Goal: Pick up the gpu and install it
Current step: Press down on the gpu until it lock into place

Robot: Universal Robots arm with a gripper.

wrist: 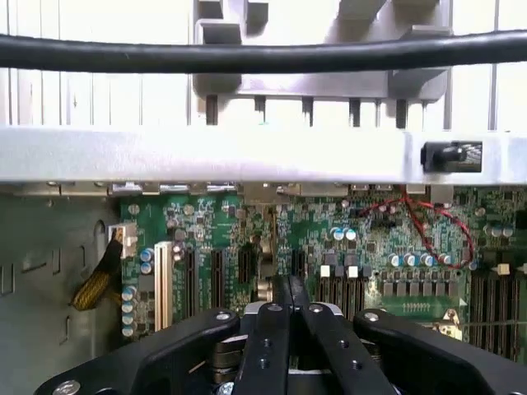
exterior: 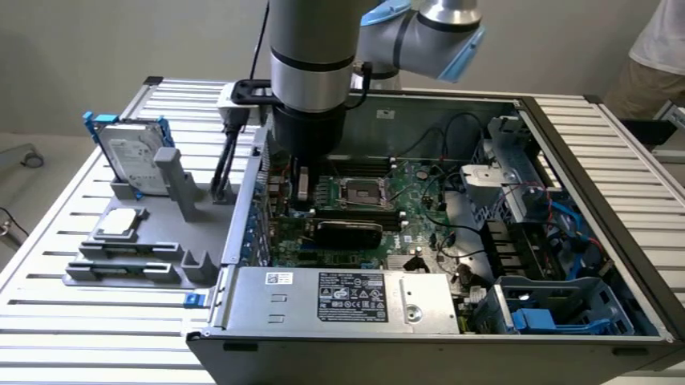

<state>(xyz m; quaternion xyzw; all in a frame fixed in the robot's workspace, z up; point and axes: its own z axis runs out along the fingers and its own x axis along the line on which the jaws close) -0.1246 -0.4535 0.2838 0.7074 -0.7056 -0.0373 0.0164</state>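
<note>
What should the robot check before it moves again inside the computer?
1. gripper shut, nothing between its fingers: ok.
2. gpu standing on the motherboard inside the case: ok.
3. gpu pushed fully into its slot: cannot tell.
4. hard drive upright in the grey holder outside the case: ok.
5. person apart from the case, at the exterior view's right edge: ok.

The broad grey cylindrical robot arm [exterior: 310, 72] hides the rear of the green motherboard [exterior: 412, 188] in the exterior view. A person's pale sleeve [exterior: 662, 36] is cut off at that view's right edge. In the wrist view, the closed black metal gripper [wrist: 288, 288] runs off the frame. The white label [exterior: 351, 295] on the silver power-supply box carries print too small to read.
</note>
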